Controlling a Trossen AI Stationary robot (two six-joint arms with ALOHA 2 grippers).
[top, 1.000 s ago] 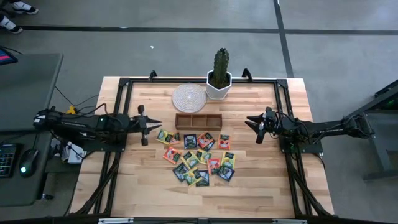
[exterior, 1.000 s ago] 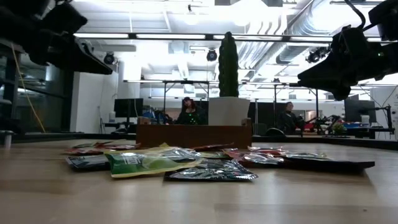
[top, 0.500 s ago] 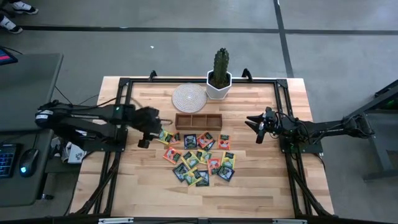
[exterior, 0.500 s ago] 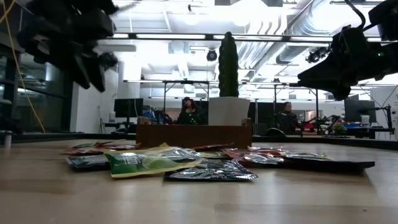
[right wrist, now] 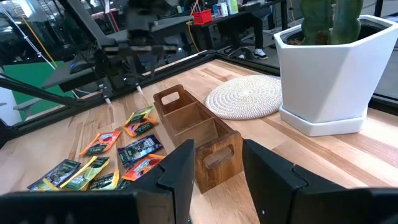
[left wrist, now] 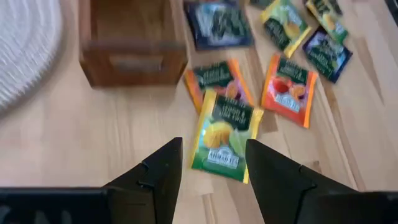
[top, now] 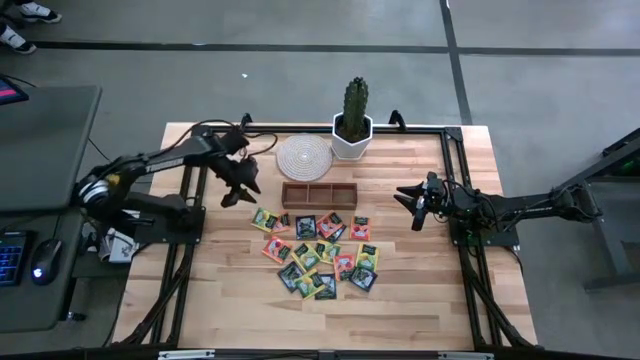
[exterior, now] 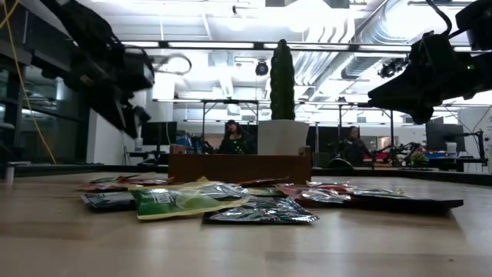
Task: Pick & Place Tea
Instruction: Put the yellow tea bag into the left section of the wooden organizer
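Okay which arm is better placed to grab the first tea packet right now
Left. Its open gripper hangs just beside the pile's near edge, aimed at a yellow packet. The right gripper, also open, waits farther off to the side.

Table (top: 420, 300): pale wood planks, smooth, matt. Tray (left wrist: 127, 46): darker brown wood, satin. Tea packets (exterior: 184, 201): glossy crinkled foil or plastic, printed labels. Mat (right wrist: 245, 96): woven cord, rough, off-white. Pot (right wrist: 326, 74): white, smooth, matt. Gripper fingers (left wrist: 158, 177): black matt plastic. Frame (top: 200, 135): black metal.
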